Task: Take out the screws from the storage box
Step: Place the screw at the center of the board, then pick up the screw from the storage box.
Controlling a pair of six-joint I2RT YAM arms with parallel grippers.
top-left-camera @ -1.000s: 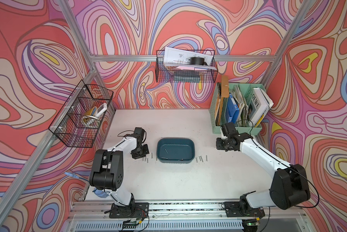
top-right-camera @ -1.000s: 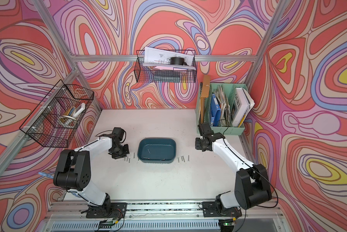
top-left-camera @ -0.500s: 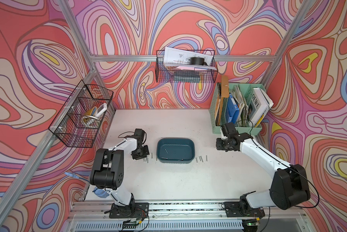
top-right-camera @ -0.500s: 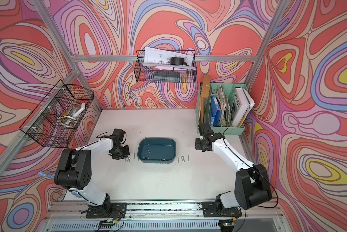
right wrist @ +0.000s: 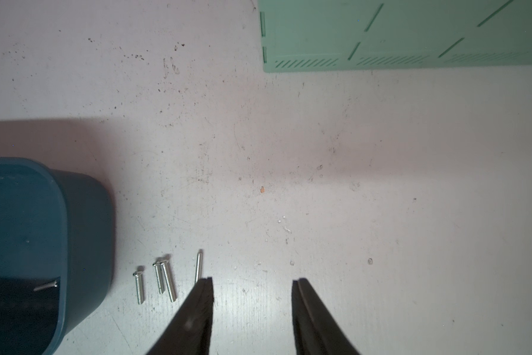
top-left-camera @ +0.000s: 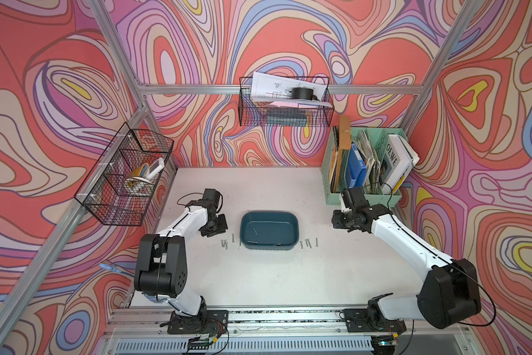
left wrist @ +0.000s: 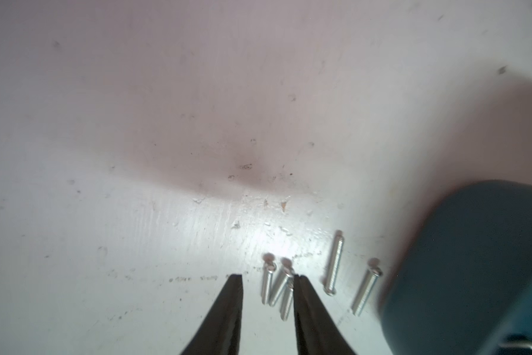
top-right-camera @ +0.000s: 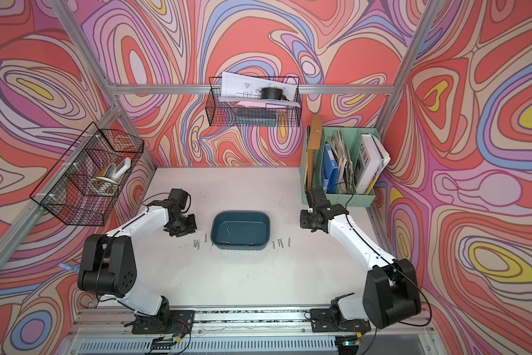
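Note:
The storage box is a dark teal tray at the table's middle, with three screws lying inside. Several screws lie on the table left of it, and several more to its right. My left gripper hangs low over the left group. In the left wrist view it is open, and three screws lie on the table between its fingers. My right gripper is right of the box and open, with bare table between its fingers. The right-hand screws lie just beside one finger.
A mint green file organizer full of folders stands at the back right, close behind my right wrist. Black wire baskets hang on the left wall and the back wall. The box wall is close to the left group.
My left gripper's jaws have spread apart over the screws left of the box. The right arm has risen slightly.

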